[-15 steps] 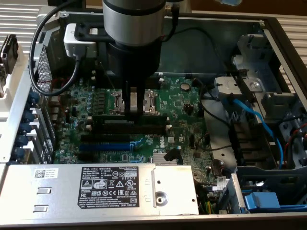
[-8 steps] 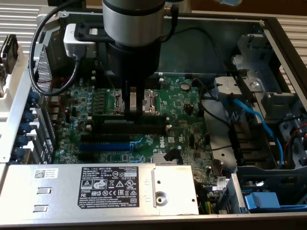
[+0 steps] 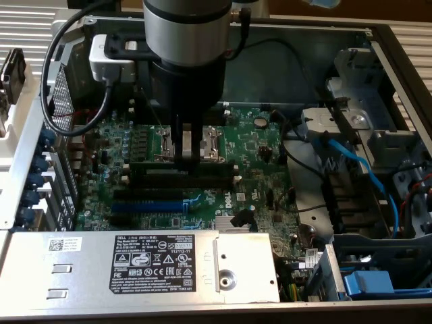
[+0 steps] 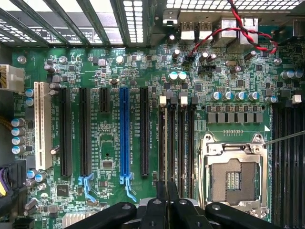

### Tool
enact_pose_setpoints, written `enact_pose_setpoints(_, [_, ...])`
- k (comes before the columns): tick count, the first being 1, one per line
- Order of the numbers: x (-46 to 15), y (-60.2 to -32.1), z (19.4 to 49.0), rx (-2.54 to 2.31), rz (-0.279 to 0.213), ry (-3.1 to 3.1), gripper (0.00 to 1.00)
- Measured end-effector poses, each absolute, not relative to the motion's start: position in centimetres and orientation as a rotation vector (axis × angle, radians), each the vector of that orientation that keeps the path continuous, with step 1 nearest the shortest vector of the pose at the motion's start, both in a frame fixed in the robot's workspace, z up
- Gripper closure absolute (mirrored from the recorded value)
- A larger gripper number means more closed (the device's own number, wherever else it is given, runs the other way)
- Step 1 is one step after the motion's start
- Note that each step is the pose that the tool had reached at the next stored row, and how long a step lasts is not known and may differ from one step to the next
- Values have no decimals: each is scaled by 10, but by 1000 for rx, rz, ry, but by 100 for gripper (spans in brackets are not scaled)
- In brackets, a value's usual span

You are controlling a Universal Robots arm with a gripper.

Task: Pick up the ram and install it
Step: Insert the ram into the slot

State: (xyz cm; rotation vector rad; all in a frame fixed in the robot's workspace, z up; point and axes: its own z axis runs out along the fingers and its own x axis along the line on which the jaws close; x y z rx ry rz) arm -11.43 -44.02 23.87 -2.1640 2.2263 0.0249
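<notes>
Gripper is clenched on the ram, jaws drawn in to a narrow gap. In the exterior view its tips sit just in front of the CPU socket. The ram stands on edge, long axis running along the black memory slots beside the socket. It's low over them or in one; can't tell if it's seated. Arm pose: last joint is plumb, tool pointing straight down into the open case. The white camera housing sits high on the wrist, off to the exterior view's left of the socket, with a black cable looping off it. Out from the socket, past the memory slots, is the blue expansion slot, then the power supply with its label. On the socket's other side, toward the exterior view's right, a blue cable crosses the drive bay.
</notes>
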Motion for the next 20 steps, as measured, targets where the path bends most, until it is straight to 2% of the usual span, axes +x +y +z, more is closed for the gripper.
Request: enact_pose_setpoints(20, [-115,-440,237,-2170,24,2221,88])
